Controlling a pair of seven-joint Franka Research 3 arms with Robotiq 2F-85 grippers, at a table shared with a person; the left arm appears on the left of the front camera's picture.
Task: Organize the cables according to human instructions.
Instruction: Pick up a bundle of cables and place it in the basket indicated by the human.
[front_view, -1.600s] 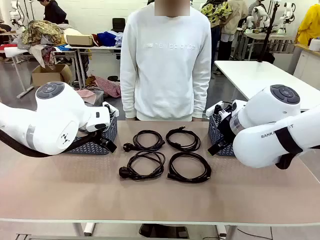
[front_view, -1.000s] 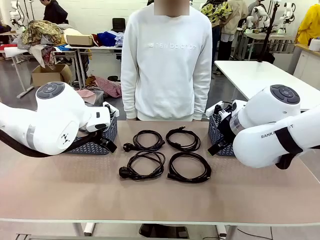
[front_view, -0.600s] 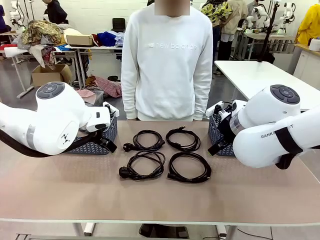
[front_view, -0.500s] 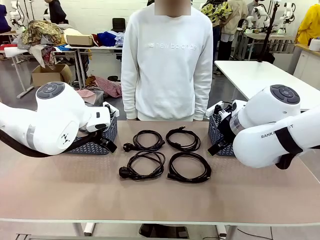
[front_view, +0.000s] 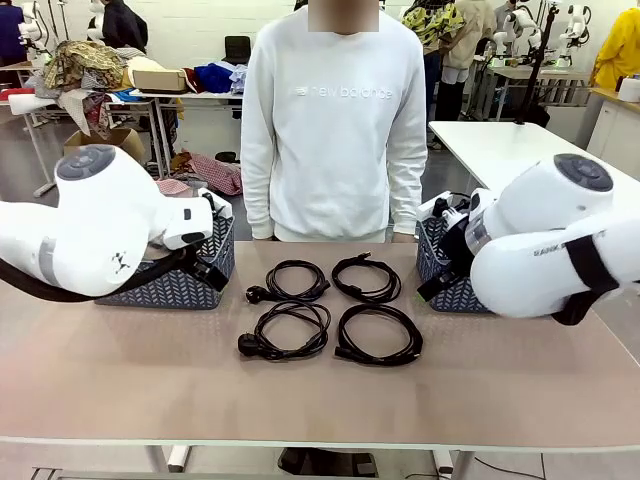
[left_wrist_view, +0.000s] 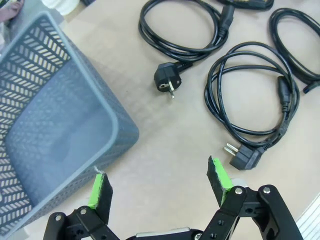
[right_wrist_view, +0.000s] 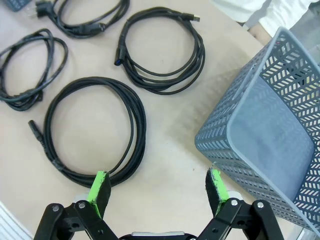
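Four black coiled cables lie in a two-by-two block at mid-table: far left (front_view: 296, 297), far right (front_view: 366, 296), near left (front_view: 287, 352) and near right (front_view: 380, 359). The human (front_view: 335, 120) in a white sweatshirt stands behind the far edge with arms down. My left gripper (left_wrist_view: 159, 177) hangs open over bare table between a basket and the near-left cable (left_wrist_view: 216, 95); the far-left cable's plug (left_wrist_view: 165, 83) lies ahead. My right gripper (right_wrist_view: 157, 184) is open above the table beside the near-right cable (right_wrist_view: 141, 127), with nothing between its fingers.
A blue-grey woven basket (front_view: 170, 285) sits at the left under my left arm, and a second basket (front_view: 447, 290) sits at the right by my right arm. Both baskets (left_wrist_view: 60, 130) (right_wrist_view: 260, 125) look empty. A white table (front_view: 510, 150) stands behind on the right.
Both arms have moved slightly up, uncovering more of each basket. The cables and the person have not moved.
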